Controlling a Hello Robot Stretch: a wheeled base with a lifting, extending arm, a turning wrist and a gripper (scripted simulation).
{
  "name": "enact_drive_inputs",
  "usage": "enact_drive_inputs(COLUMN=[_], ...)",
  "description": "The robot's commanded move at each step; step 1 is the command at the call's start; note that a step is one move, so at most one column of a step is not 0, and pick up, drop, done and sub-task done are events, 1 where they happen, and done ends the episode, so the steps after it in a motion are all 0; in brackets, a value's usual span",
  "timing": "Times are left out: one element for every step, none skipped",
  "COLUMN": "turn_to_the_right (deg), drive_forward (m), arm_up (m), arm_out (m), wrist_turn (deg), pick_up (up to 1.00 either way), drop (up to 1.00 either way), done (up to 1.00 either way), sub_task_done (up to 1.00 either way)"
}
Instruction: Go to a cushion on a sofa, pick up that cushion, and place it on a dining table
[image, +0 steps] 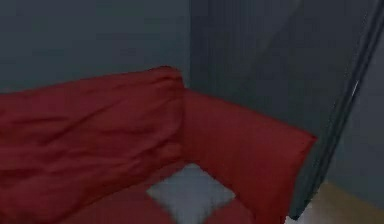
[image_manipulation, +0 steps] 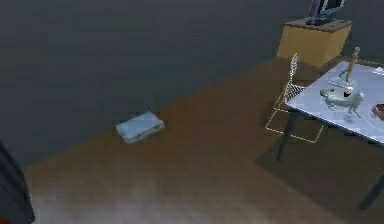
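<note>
At the sofa (image: 90, 130). Pale grey cushion (image: 190, 190) lies on the seat at the armrest end, so I judge the approach is done and the pick isn't. Left to do: grasp, carry, and set it on the dining table (image_manipulation: 318, 108), which has a wire chair (image_manipulation: 290, 100) at its corner. Gripper fingers: can't tell. No readable labels or writing.
</note>
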Motion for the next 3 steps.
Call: enact_drive_inputs(turn_to_the_right=[-45.0,-39.0,0.0], drive_forward=[0.00,0.00,0.00], arm_up=[0.00,0.00,0.50], arm_out=[0.00,0.00,0.00], wrist_turn=[0.0,0.0,0.0], pick_up=[0.00,0.00,0.00], drop=[0.00,0.00,0.00], done=[0.00,0.00,0.00], sub_task_done=[0.00,0.00,0.00])
